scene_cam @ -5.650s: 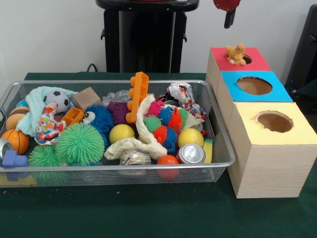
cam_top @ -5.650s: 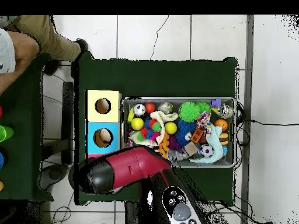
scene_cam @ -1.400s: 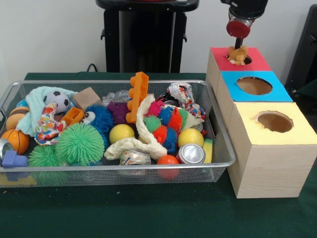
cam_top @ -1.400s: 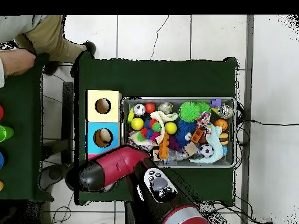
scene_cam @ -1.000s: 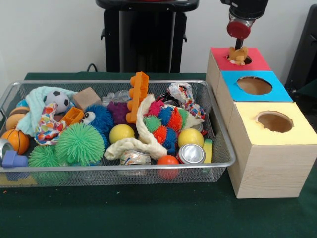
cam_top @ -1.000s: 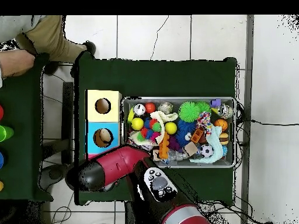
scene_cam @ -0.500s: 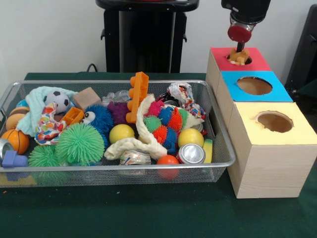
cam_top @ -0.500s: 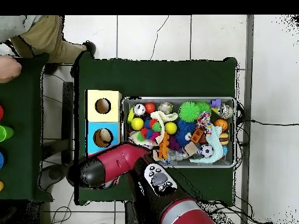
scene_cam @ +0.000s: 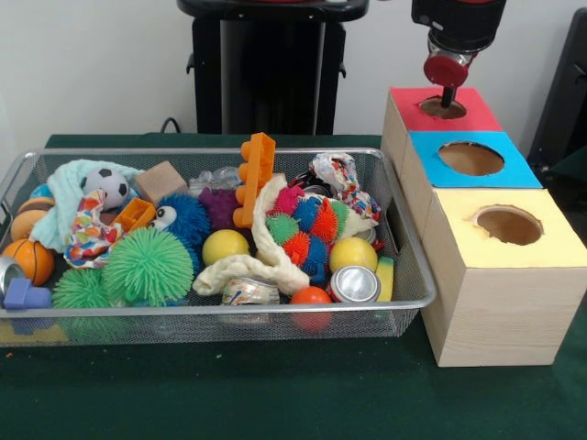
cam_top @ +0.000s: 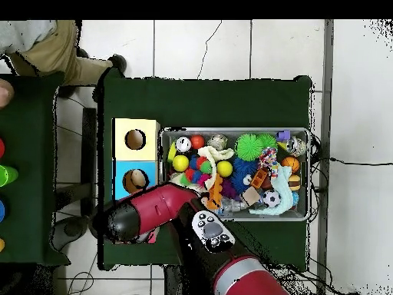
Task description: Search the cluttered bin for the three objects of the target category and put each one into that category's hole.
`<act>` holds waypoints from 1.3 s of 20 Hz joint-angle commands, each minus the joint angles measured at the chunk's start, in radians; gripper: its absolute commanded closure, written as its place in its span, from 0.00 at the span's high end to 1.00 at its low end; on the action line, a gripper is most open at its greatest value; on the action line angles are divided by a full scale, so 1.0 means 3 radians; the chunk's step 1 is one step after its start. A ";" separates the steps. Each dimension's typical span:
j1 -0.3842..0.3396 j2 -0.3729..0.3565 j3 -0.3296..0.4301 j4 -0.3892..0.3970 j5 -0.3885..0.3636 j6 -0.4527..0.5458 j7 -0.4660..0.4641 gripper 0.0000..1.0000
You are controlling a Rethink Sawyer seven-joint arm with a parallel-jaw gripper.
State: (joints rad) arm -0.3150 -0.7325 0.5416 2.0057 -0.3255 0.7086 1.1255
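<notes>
My gripper point(scene_cam: 448, 94) hangs straight over the hole point(scene_cam: 442, 108) in the red-topped box point(scene_cam: 477, 105), its black tip just at the opening. Nothing shows sticking out of that hole. In the overhead view the red arm point(cam_top: 153, 215) covers this box and hides the gripper. The wire mesh bin point(scene_cam: 220, 309) holds a white rope toy point(scene_cam: 266, 257), a knotted cloth rope point(scene_cam: 341, 179), a patterned cloth point(scene_cam: 92, 234), spiky balls point(scene_cam: 147, 266), yellow balls point(scene_cam: 226, 246), an orange brick point(scene_cam: 255, 174) and cans point(scene_cam: 354, 284).
A blue-topped box point(scene_cam: 514, 170) and a yellow-topped box point(scene_cam: 541, 247), each with a round hole, stand in a row in front of the red one, right of the bin. In the overhead view a person's sleeve point(cam_top: 46, 42) shows at the top left beside a second green table point(cam_top: 31, 169).
The tan plush toy that stuck out of the red box's hole has dropped out of sight. My gripper came in over that hole and edged slightly right.
</notes>
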 commanded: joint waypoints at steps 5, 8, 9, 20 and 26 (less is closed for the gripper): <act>-0.0137 0.0064 0.0000 -0.0242 -0.0265 -0.0105 0.0044 0.00; -0.0138 0.0038 0.0018 -0.0245 -0.0232 -0.0059 0.0045 0.00; -0.0157 -0.0005 0.0046 -0.0239 -0.0185 0.0002 0.0029 0.00; -0.0386 -0.0368 0.0251 -0.0272 0.0108 0.0591 -0.0169 0.00; -0.0598 -0.0466 0.0412 -0.0356 0.0188 0.0957 -0.0380 0.00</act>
State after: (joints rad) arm -0.4413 -0.8386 0.5917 1.9985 -0.3052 0.8377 1.1255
